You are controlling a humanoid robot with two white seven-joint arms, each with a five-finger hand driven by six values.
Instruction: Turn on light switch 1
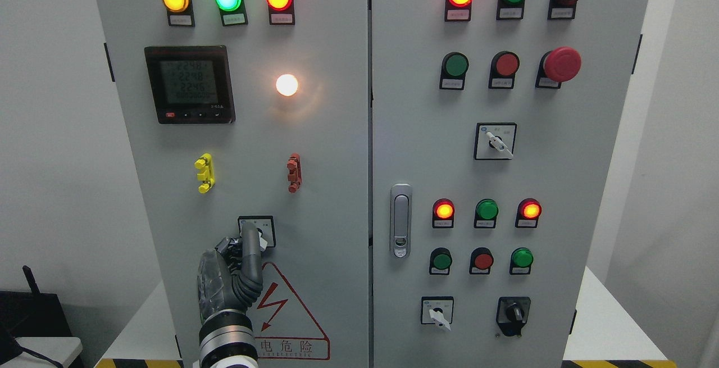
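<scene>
While white lamp glowing above, left hand pinched on switch, warning triangle below.

Left hand raised upright from bottom edge, fingers extended upward, wrist vertical.

Just right of the left hand, a red-bordered warning triangle on the cabinet door carried a lightning bolt and the characters 电危险 along its base. Up and left of the hand, the meter screen showed rows of digits, roughly 224.8, 229.8 and 224.6. The small tags under the lamps were too small to read.
</scene>
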